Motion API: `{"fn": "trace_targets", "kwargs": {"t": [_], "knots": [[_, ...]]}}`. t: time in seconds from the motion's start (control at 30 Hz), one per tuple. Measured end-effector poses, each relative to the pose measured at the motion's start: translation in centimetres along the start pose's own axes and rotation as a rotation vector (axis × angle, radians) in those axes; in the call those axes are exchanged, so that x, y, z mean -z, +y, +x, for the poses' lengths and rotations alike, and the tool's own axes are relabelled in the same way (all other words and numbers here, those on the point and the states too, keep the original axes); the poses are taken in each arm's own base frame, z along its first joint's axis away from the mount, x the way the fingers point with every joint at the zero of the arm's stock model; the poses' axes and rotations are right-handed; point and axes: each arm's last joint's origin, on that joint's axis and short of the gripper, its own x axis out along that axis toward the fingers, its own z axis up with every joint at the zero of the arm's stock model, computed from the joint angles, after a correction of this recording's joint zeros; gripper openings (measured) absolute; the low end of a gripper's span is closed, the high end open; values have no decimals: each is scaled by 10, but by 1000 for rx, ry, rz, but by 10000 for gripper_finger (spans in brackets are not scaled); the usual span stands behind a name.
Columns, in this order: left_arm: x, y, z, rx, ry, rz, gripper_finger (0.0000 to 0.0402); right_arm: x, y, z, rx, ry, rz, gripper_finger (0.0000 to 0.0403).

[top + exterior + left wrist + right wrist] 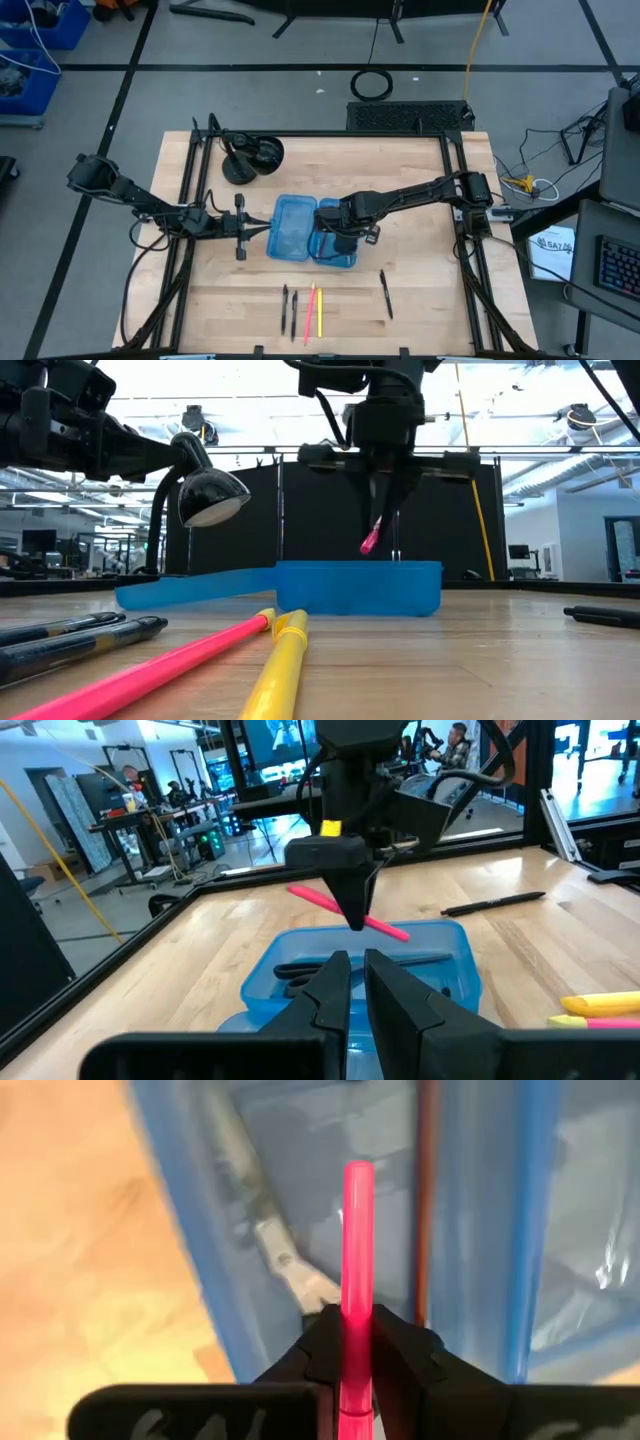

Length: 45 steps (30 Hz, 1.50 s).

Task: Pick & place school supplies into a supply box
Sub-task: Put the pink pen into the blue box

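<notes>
No readable brand or lettering on anything here. The right gripper (pixel 355 1342) hangs over the open blue supply box (pixel 300 222) mid-table, jaws pinched on a pink pen (pixel 356 1240). The left gripper (pixel 352 982) sits at the box's left edge, jaws nearly together, gripping nothing. The spare pens (pixel 303 310) lie on the table's near side.

Pink pen (pixel 356 1280) hangs tilted above the open blue supply box (pixel 290 232).

- You see two dark jointed arms, left arm (pixel 130 190) at left of the frame, right arm (pixel 420 190) at right.
- Black cables trail from both bases.
</notes>
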Motion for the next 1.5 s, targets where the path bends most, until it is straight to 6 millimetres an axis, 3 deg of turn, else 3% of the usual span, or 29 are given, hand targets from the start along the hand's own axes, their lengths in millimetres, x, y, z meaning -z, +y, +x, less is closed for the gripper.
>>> {"fn": "trace_targets", "kwargs": {"t": [0.23, 0.97, 1.27, 1.5], "knots": [[1, 0, 0, 1, 7, 3, 40, -4, -2, 15, -1, -85, -92, 26], [1, 0, 0, 1, 13, 4, 40, 9, 16, 64, 46, -199, -73, 28], [1, 0, 0, 1, 13, -1, 40, 10, 18, 65, 39, -193, -49, 65], [1, 0, 0, 2, 13, -3, 40, 11, 18, 54, 69, -177, -48, 80]]}}
